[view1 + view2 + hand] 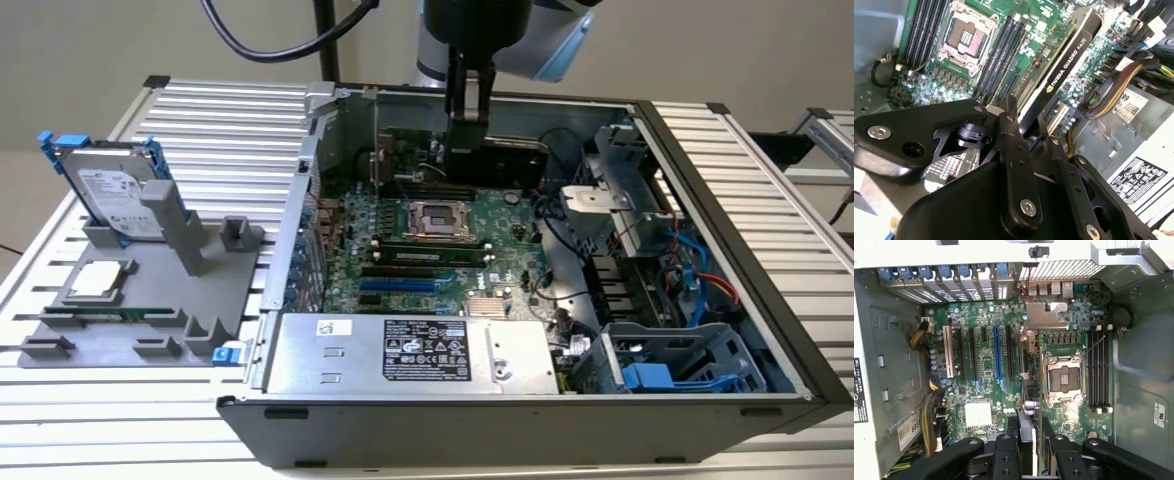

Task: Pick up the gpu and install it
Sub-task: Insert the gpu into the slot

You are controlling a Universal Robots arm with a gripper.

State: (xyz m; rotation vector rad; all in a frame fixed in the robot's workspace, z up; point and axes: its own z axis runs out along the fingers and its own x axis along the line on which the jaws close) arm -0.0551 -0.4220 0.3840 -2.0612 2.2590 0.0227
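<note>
Gpu (1066,60) was already picked up, clamped on edge between the closed fingers of the gripper (1021,122) and held above the motherboard (989,405) inside the case (694,150), not yet seated in a slot (997,352).

I see open PC case (721,300) on slatted table (200,110), toward exterior view's right. Holder rack (147,290) just beside case, on exterior view's left; hard drive (114,190) upright at its far end, CPU chip (96,282) flat mid-rack, memory stick (114,313) nearer cam. Inside case: motherboard (427,240) on floor, CPU socket (437,218) central, power supply (414,355) along near wall. Gripper (461,150) above board's far part, gpu (1064,75) betw fingers, edge-on, over board beside RAM slots (999,55).
</note>
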